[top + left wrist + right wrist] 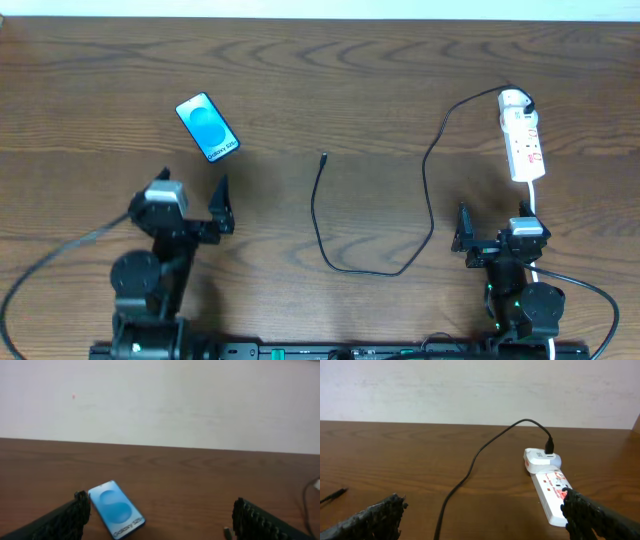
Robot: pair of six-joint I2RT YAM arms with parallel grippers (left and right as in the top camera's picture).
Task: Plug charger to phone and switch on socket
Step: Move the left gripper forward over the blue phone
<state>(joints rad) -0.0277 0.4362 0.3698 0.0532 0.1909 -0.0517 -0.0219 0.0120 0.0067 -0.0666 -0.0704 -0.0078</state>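
Lying between phone [207, 127] and socket [523, 145], the charger [430, 200] is likely handling light and limp; its stiff plug tip [323, 157] is offering the best hold. Both jaws are standing open, empty.

1 ea: phone [208, 127], charger [322, 163], socket [524, 145]

We read this as a robotics lab bench. Dark brown wood-grain table [380, 90] fills the overhead frame; plain off-white wall [160, 400] behind it in wrist views. Black jointed left arm [140, 285], lower left, and matching right arm [525, 300], lower right, sit on a black rail [300, 352] along the bottom edge.
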